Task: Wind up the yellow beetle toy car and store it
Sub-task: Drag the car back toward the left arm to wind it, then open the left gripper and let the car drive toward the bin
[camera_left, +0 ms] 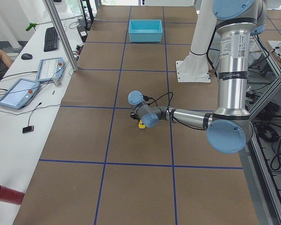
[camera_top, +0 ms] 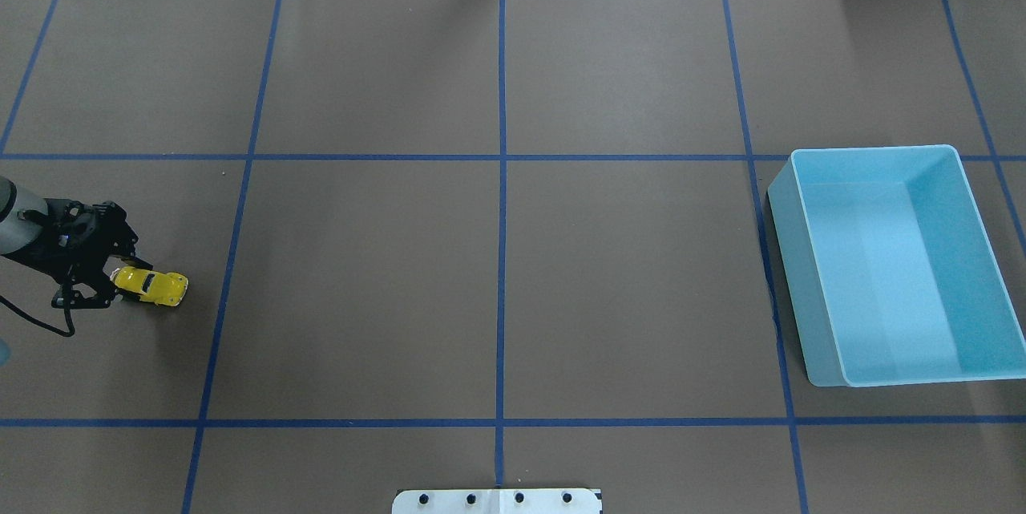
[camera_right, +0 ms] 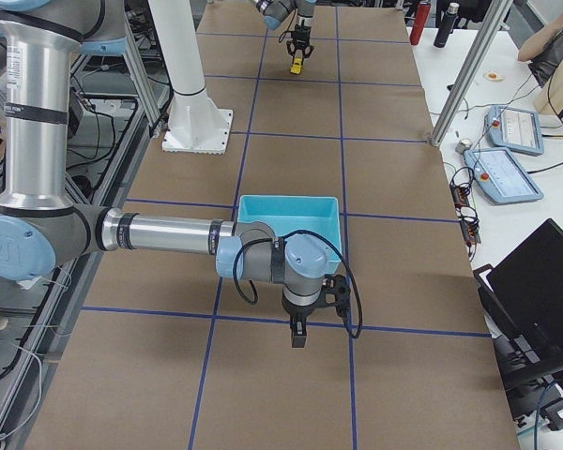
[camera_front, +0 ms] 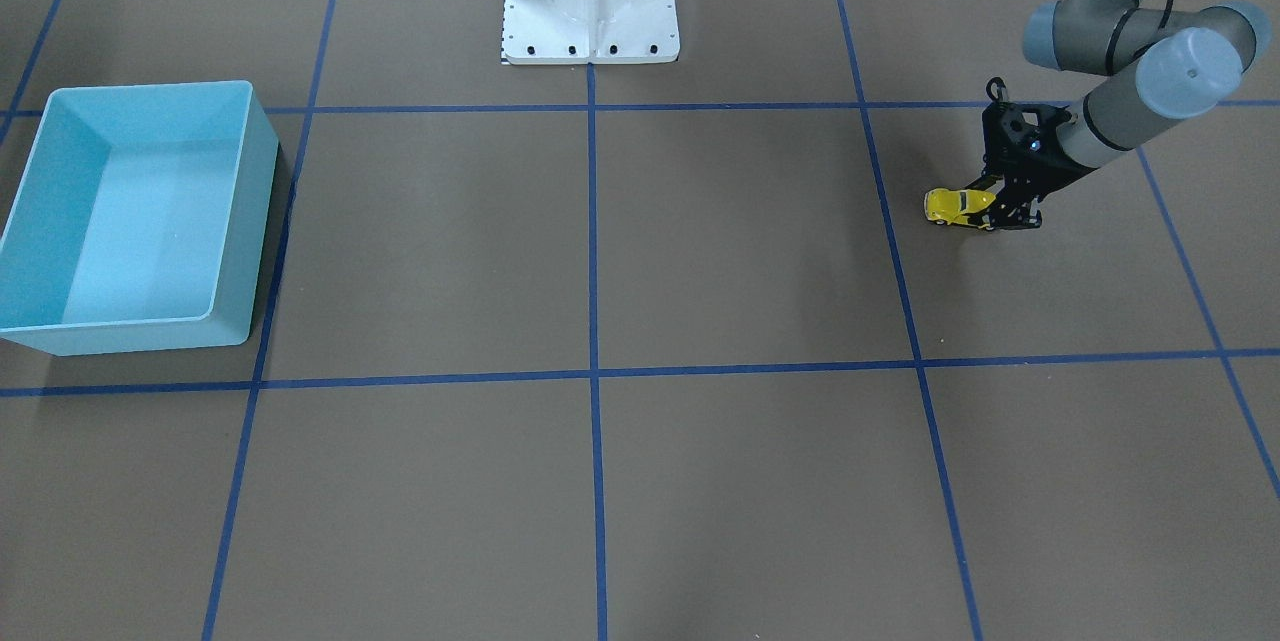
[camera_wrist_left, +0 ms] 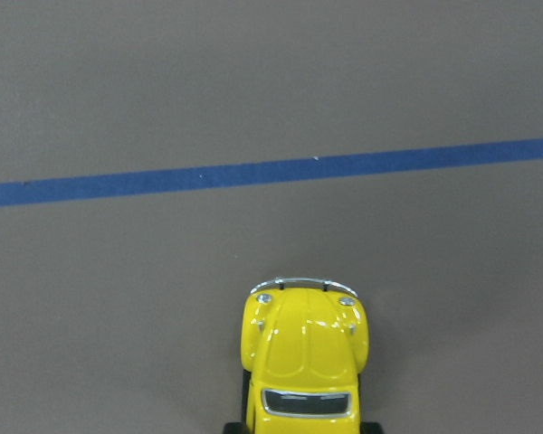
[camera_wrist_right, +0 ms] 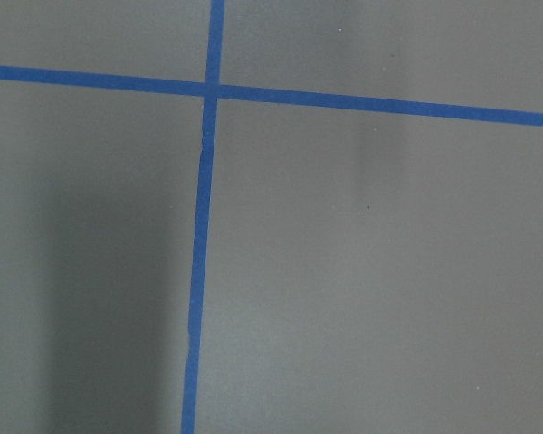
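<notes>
The yellow beetle toy car (camera_top: 154, 286) stands on the brown table at the robot's far left, its nose toward the table's middle. It also shows in the front view (camera_front: 955, 206) and the left wrist view (camera_wrist_left: 305, 348). My left gripper (camera_top: 122, 283) is low at the car's rear, its fingers closed on both sides of the car's back end. The light blue bin (camera_top: 804, 281) stands empty at the far right. My right gripper (camera_right: 298, 334) shows only in the right side view, hanging over the table near the bin; I cannot tell whether it is open or shut.
Blue tape lines divide the brown table into squares. The white robot base (camera_front: 590, 1) stands at the table's robot-side edge. In the side views, tablets and a keyboard lie on the white bench (camera_left: 23, 89) beyond the table.
</notes>
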Controlling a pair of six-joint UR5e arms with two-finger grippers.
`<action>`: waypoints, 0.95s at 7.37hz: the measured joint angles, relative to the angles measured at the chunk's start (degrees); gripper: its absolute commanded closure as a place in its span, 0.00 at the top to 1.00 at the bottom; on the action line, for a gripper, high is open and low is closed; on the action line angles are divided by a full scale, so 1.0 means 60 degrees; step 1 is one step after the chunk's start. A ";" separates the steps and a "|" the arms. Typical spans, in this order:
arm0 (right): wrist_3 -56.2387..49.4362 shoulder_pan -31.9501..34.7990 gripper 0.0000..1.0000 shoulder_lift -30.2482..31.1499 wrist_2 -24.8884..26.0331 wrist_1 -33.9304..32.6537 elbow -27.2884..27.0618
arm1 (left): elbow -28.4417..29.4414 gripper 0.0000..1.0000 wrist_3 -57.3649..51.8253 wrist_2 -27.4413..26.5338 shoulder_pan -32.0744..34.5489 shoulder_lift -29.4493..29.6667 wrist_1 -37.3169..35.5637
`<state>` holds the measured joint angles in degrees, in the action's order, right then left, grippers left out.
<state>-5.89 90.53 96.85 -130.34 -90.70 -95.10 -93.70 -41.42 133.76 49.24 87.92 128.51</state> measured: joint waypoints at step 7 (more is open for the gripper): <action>0.0000 0.0000 0.99 -0.0014 0.0000 0.0000 0.0000 | 0.0000 1.00 -0.0296 0.0086 0.0285 -0.0019 0.0009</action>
<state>-5.89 90.53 96.77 -130.34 -90.70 -95.10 -93.70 -43.20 134.28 50.95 87.80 128.56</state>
